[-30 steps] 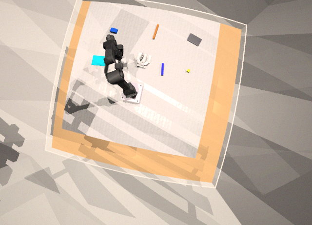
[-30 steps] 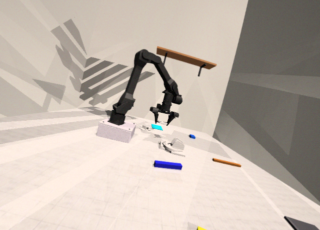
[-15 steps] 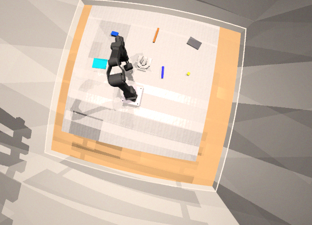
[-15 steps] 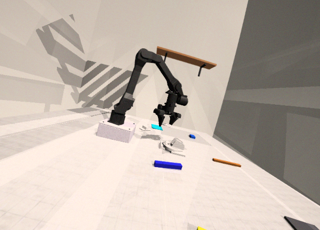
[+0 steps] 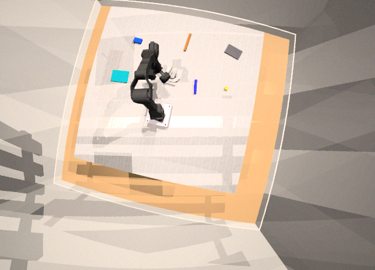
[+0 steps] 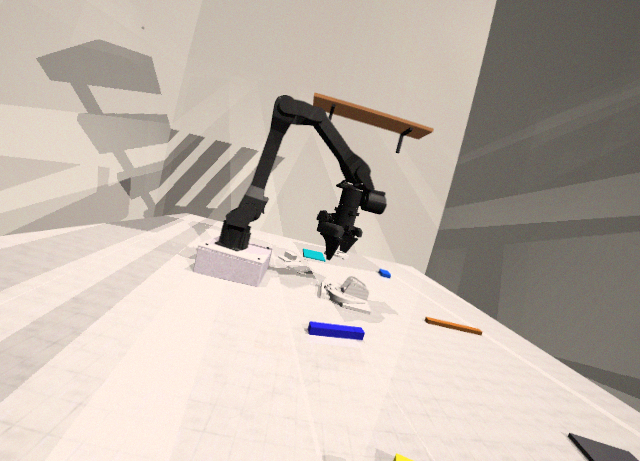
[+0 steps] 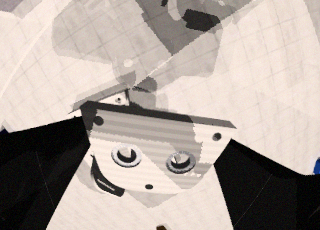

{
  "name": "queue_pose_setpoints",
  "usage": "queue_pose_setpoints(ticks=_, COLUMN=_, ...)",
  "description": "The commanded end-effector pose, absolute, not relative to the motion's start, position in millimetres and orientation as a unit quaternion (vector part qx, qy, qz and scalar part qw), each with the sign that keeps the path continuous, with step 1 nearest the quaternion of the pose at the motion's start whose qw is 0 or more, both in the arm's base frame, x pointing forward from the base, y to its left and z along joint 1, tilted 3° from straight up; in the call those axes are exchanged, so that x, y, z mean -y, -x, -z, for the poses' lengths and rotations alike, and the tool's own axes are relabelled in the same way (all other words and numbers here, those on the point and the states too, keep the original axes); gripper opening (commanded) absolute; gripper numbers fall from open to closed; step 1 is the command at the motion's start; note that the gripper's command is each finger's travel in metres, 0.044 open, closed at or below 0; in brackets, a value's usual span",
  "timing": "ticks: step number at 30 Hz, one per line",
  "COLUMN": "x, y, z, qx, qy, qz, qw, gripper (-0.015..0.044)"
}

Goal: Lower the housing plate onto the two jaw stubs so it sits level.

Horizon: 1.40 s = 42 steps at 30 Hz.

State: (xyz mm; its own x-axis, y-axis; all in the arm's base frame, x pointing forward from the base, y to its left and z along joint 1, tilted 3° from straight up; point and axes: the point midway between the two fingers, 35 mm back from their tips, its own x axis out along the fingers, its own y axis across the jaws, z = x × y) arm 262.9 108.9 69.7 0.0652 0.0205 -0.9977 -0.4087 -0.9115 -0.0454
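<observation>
My gripper (image 6: 338,252) (image 7: 155,129) points down and is shut on the white housing plate (image 7: 155,132), with a black finger at each side of it. The plate shows two large ringed holes and several small dark ones. In the exterior view the gripper hangs above the table, beside and higher than the white jaw assembly (image 5: 175,78) (image 6: 355,289). A ribbed upright part stands on that assembly. The jaw stubs cannot be told apart. A small white part (image 7: 118,98) shows past the plate's upper edge in the wrist view.
The pink-white arm base (image 5: 167,112) (image 6: 232,267) stands near the assembly. A cyan tile (image 5: 119,76) (image 6: 313,254), blue block (image 5: 137,40) (image 6: 384,273), dark-blue bar (image 5: 195,86) (image 6: 336,330), orange bar (image 5: 187,42) (image 6: 453,325), grey plate (image 5: 233,51) and yellow cube (image 5: 226,88) lie around.
</observation>
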Motion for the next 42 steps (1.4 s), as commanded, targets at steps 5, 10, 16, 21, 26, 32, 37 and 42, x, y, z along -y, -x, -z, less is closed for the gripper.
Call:
queue_pose_setpoints(ticks=5, x=-86, y=-270, z=-70, qx=-0.069, qy=0.724, qz=-0.68, qw=0.09, gripper=0.0351)
queue_pose_setpoints(ticks=10, x=-72, y=-274, z=-70, qx=-0.028, qy=0.729, qz=-0.683, qw=0.045, gripper=0.0351)
queue_pose_setpoints(ticks=16, x=-54, y=-278, z=-70, qx=0.021, qy=0.73, qz=-0.683, qw=-0.008, gripper=0.0351)
queue_pose_setpoints(ticks=21, x=-47, y=-279, z=-70, qx=0.041, qy=0.73, qz=-0.681, qw=-0.03, gripper=0.0351)
queue_pose_setpoints(ticks=26, x=-47, y=-279, z=-70, qx=0.041, qy=0.73, qz=-0.681, qw=-0.03, gripper=0.0351)
queue_pose_setpoints(ticks=32, x=-47, y=-279, z=-70, qx=0.041, qy=0.73, qz=-0.681, qw=-0.03, gripper=0.0351)
queue_pose_setpoints(ticks=37, x=-47, y=-279, z=-70, qx=0.041, qy=0.73, qz=-0.681, qw=-0.03, gripper=0.0351)
queue_pose_setpoints(ticks=42, x=-47, y=-279, z=-70, qx=0.041, qy=0.73, qz=-0.681, qw=-0.03, gripper=0.0351)
